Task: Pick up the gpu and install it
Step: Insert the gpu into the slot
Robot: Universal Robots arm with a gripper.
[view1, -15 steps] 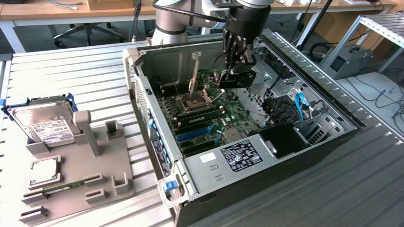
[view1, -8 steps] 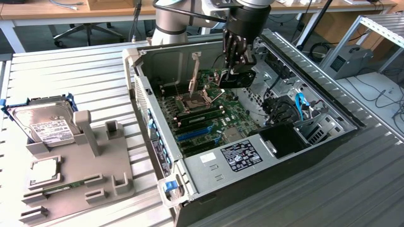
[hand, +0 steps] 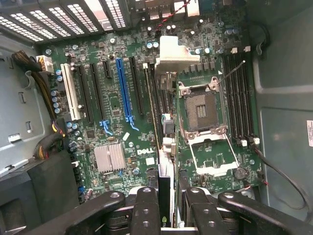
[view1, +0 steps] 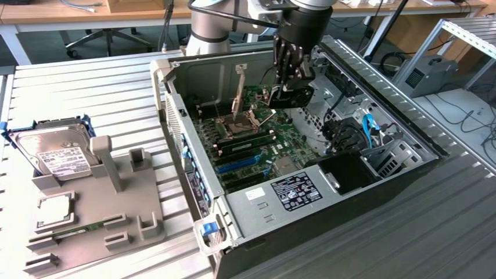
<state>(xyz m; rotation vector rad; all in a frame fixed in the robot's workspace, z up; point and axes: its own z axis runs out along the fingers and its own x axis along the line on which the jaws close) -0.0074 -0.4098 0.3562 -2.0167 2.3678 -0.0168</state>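
Hovering over the open computer case point(view1: 403, 125), your gripper point(view1: 293, 74) hangs inside its upper half, above the motherboard point(view1: 256, 145). Look at the fingers point(view1: 288, 58): they stand narrow, pinched on the graphics card point(view1: 293, 96), which hangs edge-down from them, its dark fan side facing the exterior view. From the wrist you see that card edge-on point(hand: 165, 161), a thin strip running out from between the black fingers point(hand: 146, 210), with its white metal bracket point(hand: 172, 54) at the far end. It sits over the board between the blue slot point(hand: 123, 90) and the empty processor socket point(hand: 200, 110), along a black slot; you can't tell whether it touches the board. Off to the exterior view's left, the hard drive point(view1: 53, 150) stands in the grey holder point(view1: 101, 215) on the table point(view1: 93, 87), well apart from the case.
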